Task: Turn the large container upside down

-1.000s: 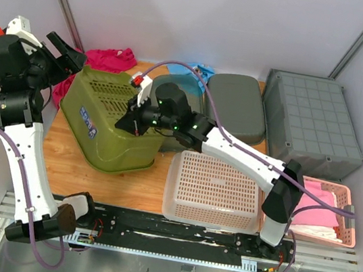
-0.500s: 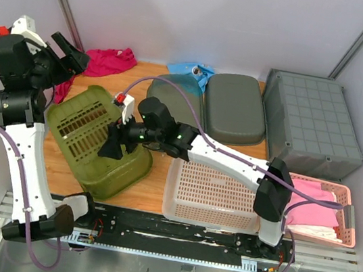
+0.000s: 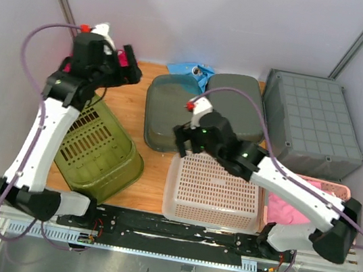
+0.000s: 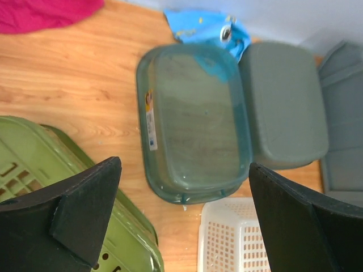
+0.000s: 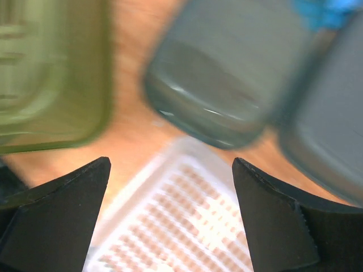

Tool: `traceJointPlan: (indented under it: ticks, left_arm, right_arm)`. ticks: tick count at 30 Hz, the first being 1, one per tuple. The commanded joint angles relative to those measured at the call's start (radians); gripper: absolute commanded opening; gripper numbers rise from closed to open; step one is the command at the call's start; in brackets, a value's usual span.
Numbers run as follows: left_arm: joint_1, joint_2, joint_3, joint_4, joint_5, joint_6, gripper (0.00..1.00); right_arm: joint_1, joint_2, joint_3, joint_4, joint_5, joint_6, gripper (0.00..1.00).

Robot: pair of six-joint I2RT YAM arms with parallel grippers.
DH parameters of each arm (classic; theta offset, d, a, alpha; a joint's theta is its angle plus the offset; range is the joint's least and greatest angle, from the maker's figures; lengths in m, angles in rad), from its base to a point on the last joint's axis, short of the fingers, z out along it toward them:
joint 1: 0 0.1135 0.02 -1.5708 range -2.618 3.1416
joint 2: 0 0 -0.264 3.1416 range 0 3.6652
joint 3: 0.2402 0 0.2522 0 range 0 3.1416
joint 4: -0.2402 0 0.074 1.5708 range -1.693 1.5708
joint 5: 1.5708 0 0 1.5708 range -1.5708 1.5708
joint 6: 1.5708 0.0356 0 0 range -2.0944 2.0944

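The large container, an olive-green slotted basket (image 3: 97, 151), lies at the table's front left with a slotted face up; it also shows at the lower left of the left wrist view (image 4: 34, 170) and, blurred, at the upper left of the right wrist view (image 5: 51, 68). Neither gripper touches it. My left gripper (image 3: 125, 67) hangs open high over the back left of the table, nothing between its fingers (image 4: 85, 209). My right gripper (image 3: 179, 139) is open and empty over the far left corner of the white basket, to the right of the green one.
A white perforated basket (image 3: 214, 189) sits upside down front centre. Behind it lie a clear teal tub (image 3: 168, 110) and a grey tub (image 3: 237, 107). A grey crate (image 3: 313, 121) stands back right, a pink basket (image 3: 327, 212) front right. Blue cloth (image 3: 191, 69) and magenta cloth (image 4: 45, 11) lie at the back.
My right gripper opened, let go of the green basket and drew back to the right. The basket tipped over and settled flat at the front left. My left arm swung right and opened wider.
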Motion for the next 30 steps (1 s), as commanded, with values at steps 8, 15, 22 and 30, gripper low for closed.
traceJointPlan:
  ticks: [8, 15, 22, 30]
  left_arm:
    - [-0.355, 0.193, -0.085, 0.108, -0.292, 0.027, 0.99]
    - [-0.365, 0.109, -0.253, 0.254, -0.291, 0.044, 0.99]
    - [-0.363, -0.005, -0.388, 0.446, -0.018, 0.002, 0.99]
    - [-0.363, -0.137, -0.528, 0.605, -0.063, -0.023, 0.99]
  right_arm:
    - [-0.708, -0.281, -0.139, -0.37, 0.154, 0.097, 0.92]
    - [-0.772, -0.28, -0.073, -0.43, 0.26, 0.152, 0.91]
    - [-0.772, -0.305, -0.083, -0.417, 0.405, 0.111, 0.91]
    - [-0.772, -0.342, -0.101, -0.417, 0.46, 0.165, 0.89]
